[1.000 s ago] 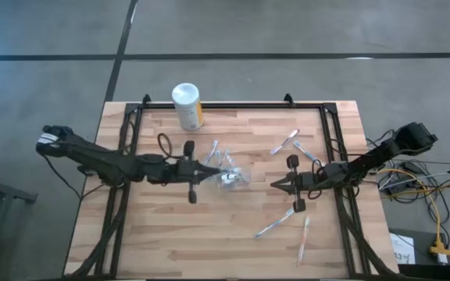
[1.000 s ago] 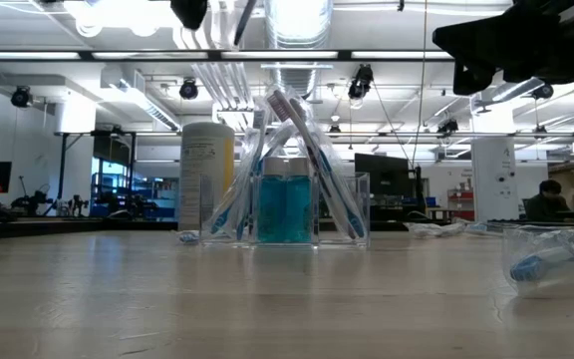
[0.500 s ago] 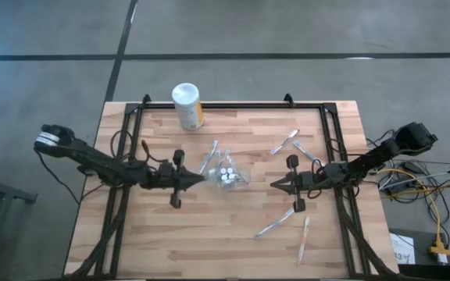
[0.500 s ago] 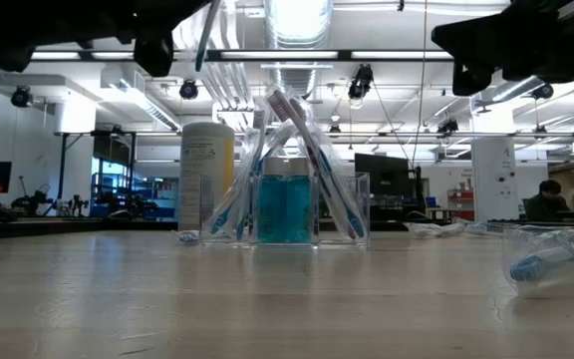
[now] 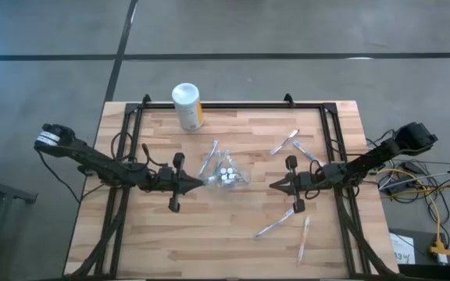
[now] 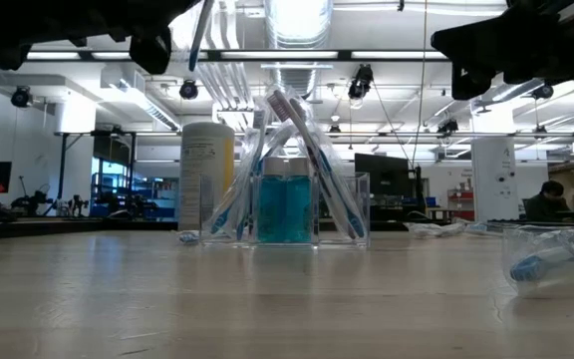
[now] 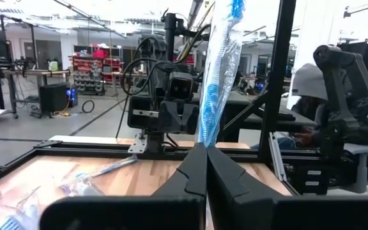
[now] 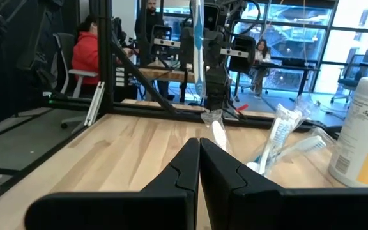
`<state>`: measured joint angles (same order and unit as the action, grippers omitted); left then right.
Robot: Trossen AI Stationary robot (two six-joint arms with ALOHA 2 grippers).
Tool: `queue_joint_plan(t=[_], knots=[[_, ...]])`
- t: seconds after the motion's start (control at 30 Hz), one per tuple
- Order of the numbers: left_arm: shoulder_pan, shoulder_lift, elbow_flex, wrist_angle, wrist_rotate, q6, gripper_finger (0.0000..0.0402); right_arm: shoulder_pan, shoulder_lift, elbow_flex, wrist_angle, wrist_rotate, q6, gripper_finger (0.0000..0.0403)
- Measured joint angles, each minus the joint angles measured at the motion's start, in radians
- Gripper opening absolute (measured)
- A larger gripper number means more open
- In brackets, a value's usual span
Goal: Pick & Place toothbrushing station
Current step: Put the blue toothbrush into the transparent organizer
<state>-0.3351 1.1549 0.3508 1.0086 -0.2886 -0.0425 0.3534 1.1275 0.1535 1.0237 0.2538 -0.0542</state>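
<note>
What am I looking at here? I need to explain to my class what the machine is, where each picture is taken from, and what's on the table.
Two dark robot arms work at a wooden table. One picture looks straight down, one level across the tabletop, two from the arms' wrists. On the table: a clear holder with small bottles of teal liquid and wrapped toothbrushes, loose toothbrushes, a white canister. The left gripper has its fingers shut on a wrapped toothbrush; the right gripper is shut, empty.
</note>
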Motion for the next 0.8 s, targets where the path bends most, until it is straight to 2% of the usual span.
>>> queue_joint_plan(t=[0.37,0.6,0.8], knots=[[-0.008,0.000,0.006,-0.047,-0.001,-0.012,0.0000,0.019,0.000,0.026,-0.073,-0.005,0.011,0.0016],[-0.045,0.006,0.015,-0.092,-0.008,-0.018,0.0000,0.033,0.001,0.084,-0.104,-0.009,-0.014,0.0067],[-0.100,0.030,0.015,-0.093,-0.099,-0.021,0.0000,0.035,0.059,0.144,-0.108,-0.114,-0.020,0.0118]])
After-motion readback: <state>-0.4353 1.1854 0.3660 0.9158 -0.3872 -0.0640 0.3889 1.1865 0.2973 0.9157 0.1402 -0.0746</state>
